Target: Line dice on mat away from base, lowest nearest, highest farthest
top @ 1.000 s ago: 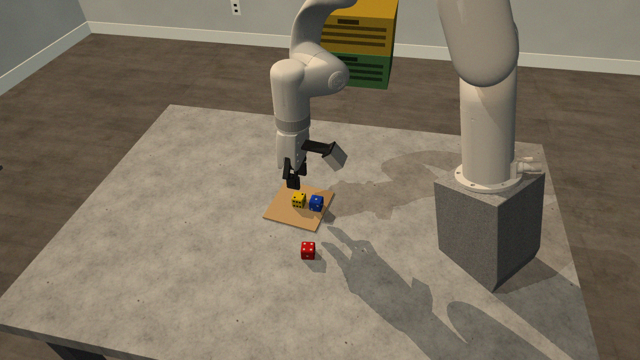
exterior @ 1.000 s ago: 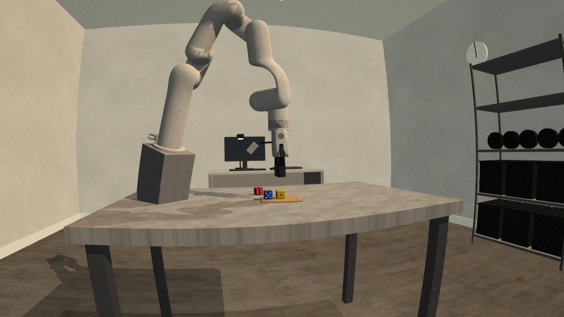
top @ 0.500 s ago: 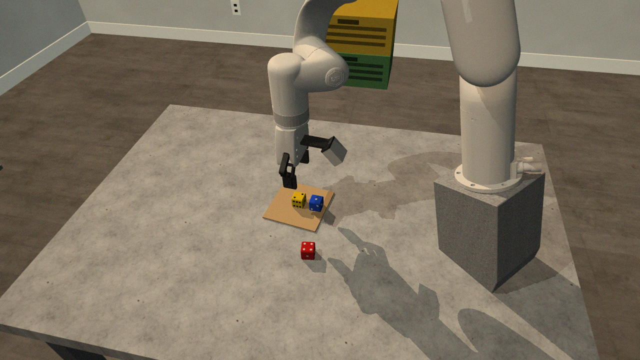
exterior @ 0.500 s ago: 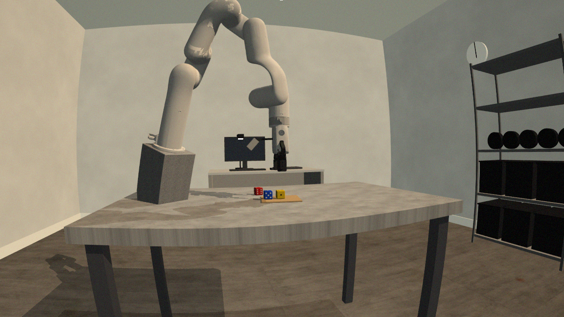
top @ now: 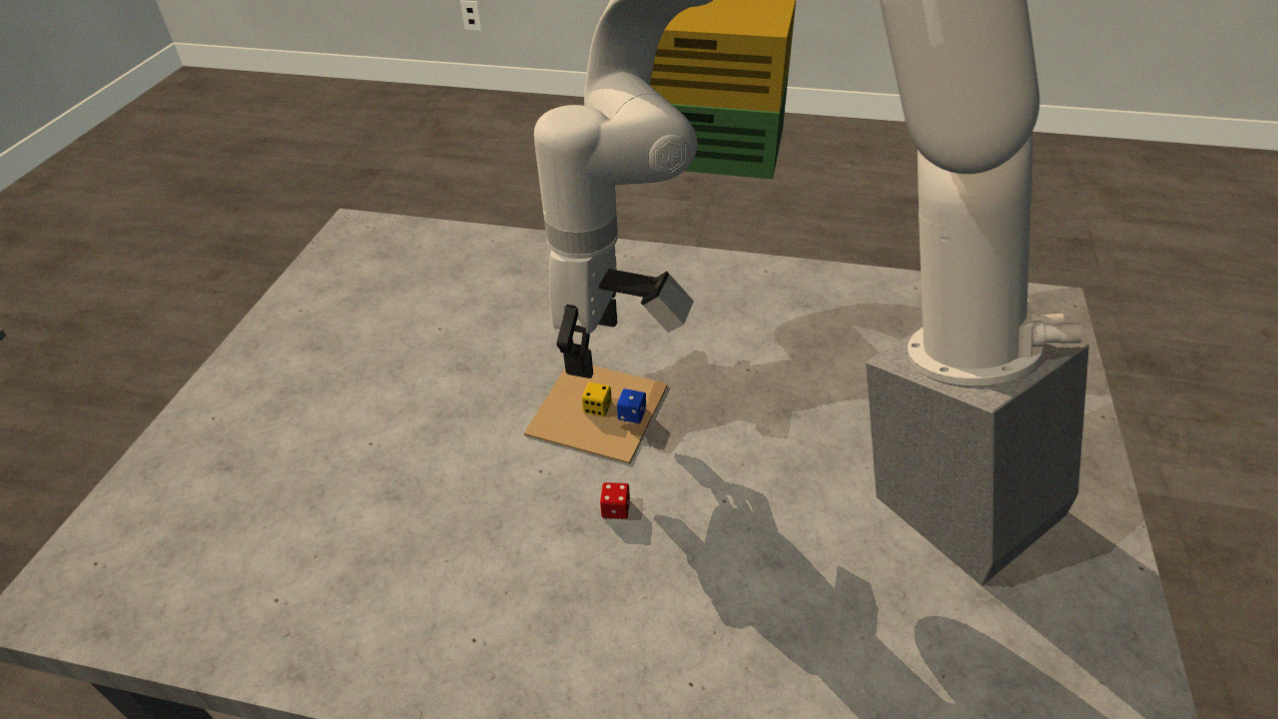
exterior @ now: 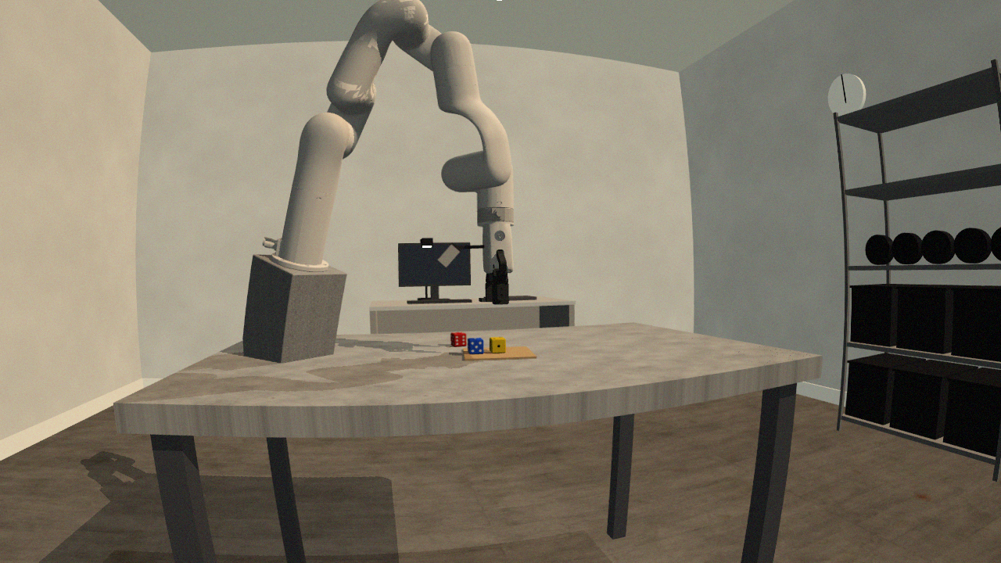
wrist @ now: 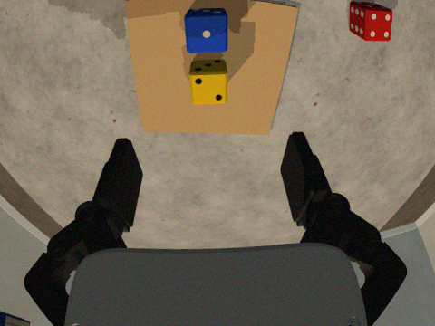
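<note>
A tan mat (top: 596,415) lies flat on the table in front of the robot's base. A blue die (top: 630,404) and a yellow die (top: 596,398) stand on it side by side, the blue one nearer the base. A red die (top: 613,499) lies on the bare table, off the mat. My gripper (top: 576,349) hangs open and empty above the mat, clear of the dice. The wrist view shows the mat (wrist: 212,63), the blue die (wrist: 206,31), the yellow die (wrist: 208,81), the red die (wrist: 370,21) and my spread fingers.
The robot's grey pedestal (top: 973,446) stands at the right of the table. In the exterior view a monitor on a low desk (exterior: 433,264) stands behind the table and a black shelf (exterior: 923,280) stands at the right wall.
</note>
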Robot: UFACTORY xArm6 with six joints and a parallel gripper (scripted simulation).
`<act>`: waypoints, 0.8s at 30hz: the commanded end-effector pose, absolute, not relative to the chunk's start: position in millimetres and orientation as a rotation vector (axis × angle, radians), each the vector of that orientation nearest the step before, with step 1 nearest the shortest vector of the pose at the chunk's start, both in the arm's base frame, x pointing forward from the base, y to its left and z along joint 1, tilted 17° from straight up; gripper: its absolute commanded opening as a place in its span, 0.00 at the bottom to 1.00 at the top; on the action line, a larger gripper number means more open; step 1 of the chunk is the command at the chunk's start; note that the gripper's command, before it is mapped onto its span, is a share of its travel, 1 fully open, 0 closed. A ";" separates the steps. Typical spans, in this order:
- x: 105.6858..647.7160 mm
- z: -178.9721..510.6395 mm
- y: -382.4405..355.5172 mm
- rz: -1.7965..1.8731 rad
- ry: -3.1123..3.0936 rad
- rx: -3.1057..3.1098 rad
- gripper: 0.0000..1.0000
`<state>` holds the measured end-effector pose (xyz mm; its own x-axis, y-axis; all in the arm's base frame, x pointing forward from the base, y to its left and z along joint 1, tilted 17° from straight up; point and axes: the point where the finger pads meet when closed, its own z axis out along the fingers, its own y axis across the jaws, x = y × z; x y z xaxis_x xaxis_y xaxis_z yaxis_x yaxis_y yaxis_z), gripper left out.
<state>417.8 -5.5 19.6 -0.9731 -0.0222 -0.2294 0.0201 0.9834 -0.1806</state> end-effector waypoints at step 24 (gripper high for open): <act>409.4 9.3 28.5 -0.376 2.768 -1.073 1.00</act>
<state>410.1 22.3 10.3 -0.8119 -0.5765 -0.0918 -0.5320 0.7954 -0.2905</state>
